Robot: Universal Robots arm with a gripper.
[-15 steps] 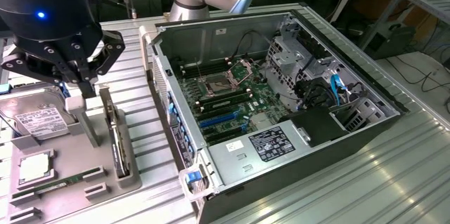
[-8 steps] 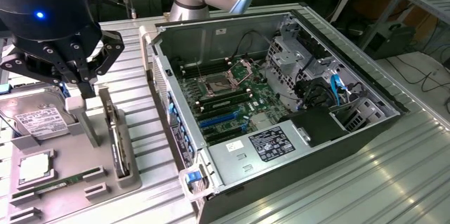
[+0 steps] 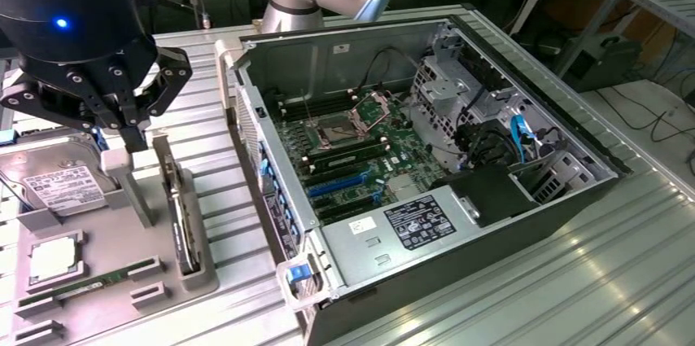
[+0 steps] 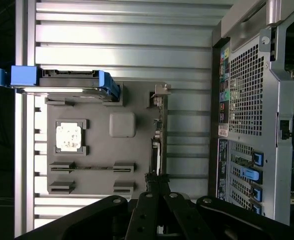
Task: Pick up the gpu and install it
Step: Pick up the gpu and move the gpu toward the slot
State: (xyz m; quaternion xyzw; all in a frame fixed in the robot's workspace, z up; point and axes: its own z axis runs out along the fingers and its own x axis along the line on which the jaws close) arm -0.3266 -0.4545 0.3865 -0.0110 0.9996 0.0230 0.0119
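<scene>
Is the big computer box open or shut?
Open. The computer case has no side cover on, so the green motherboard inside is in plain sight.

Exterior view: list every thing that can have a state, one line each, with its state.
hand: shut, holding nothing, above the holder.
gpu: on edge in its holder slot, not installed.
computer case: on its side, panel off, open.
hard drive: resting in the holder.
processor: seated in its holder recess.
memory stick: lying in its holder clips.
</scene>
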